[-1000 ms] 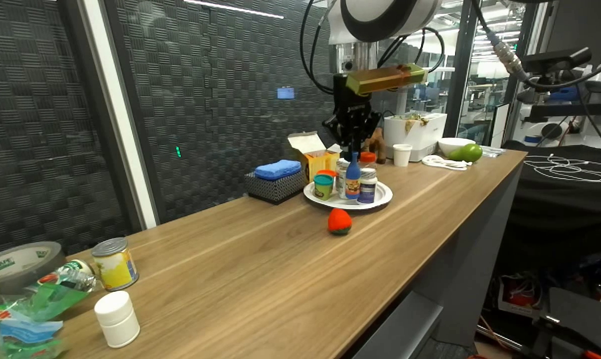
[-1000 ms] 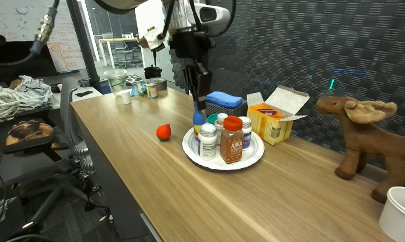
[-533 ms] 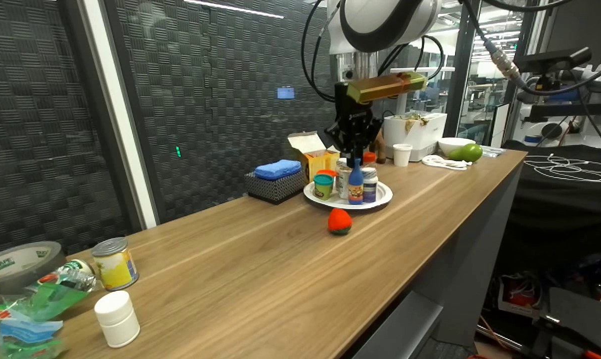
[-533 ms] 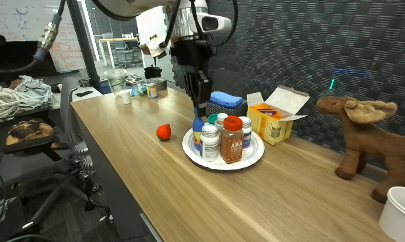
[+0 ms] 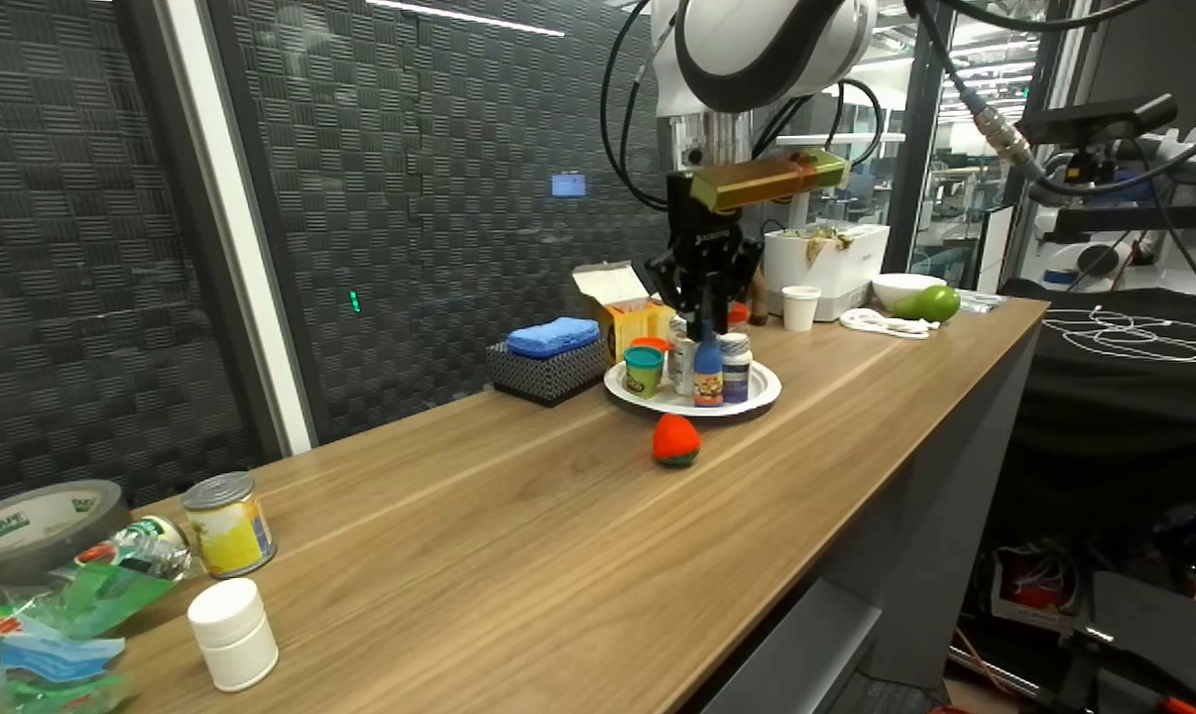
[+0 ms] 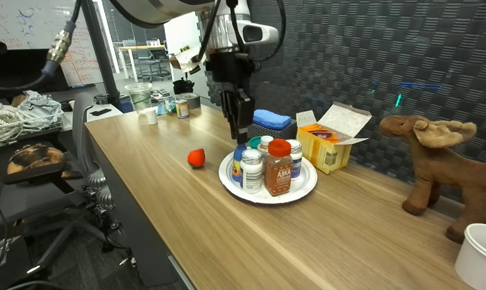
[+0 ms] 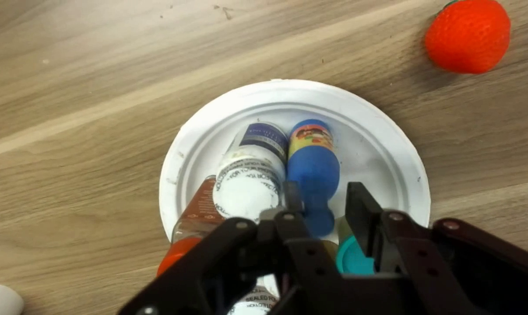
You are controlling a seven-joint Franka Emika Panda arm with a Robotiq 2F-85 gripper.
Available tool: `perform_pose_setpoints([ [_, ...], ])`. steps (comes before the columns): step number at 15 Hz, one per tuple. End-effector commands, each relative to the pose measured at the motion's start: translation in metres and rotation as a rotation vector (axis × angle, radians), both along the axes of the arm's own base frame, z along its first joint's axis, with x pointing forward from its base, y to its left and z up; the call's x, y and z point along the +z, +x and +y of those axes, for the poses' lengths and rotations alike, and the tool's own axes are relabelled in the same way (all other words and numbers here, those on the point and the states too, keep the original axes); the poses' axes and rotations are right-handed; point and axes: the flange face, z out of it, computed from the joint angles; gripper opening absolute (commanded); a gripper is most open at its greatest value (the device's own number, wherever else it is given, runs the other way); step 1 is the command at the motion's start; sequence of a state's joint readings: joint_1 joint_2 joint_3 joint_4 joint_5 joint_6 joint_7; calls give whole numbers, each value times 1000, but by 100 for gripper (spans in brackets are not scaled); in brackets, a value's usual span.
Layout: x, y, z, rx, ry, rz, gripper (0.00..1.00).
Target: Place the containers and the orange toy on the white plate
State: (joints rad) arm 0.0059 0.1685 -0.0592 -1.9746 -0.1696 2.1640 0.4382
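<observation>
The white plate [image 7: 406,153] carries the containers. Among them stand a teal-lidded green cup [image 5: 644,373], white bottles [image 6: 251,173] [image 6: 295,158] and a spice jar [image 6: 278,171] with a red lid. A blue bottle [image 7: 314,168] stands upright at the plate's edge nearest the toy, beside a white bottle [image 7: 246,188]. My gripper [image 7: 323,197] is open over the blue bottle, its fingers on either side of the neck, with a gap at one finger [image 7: 360,214]. Off the plate, the orange toy [image 7: 469,37], strawberry-like, lies on the table in both exterior views.
Close to the plate are an opened yellow box [image 6: 325,149] and a dark patterned box [image 5: 548,372] topped by a blue cloth [image 5: 553,337]. Farther off stand a white jar [image 5: 233,635], a can [image 5: 229,526], a plush moose [image 6: 444,177] and a paper cup [image 6: 480,257].
The blue bottle has come down onto the plate with my gripper. In the last half second the bottle stayed put while the gripper sank lower around its neck.
</observation>
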Motion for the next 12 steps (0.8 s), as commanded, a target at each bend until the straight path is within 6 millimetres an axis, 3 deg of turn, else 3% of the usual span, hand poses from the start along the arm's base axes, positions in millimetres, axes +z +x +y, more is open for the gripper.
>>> perform_pose_setpoints([
  [1, 21, -6, 7, 22, 13, -26, 66],
  [4, 40, -12, 17, 34, 6, -56, 90],
  [6, 52, -18, 28, 46, 3, -76, 100],
  [12, 69, -41, 65, 94, 8, -103, 100],
])
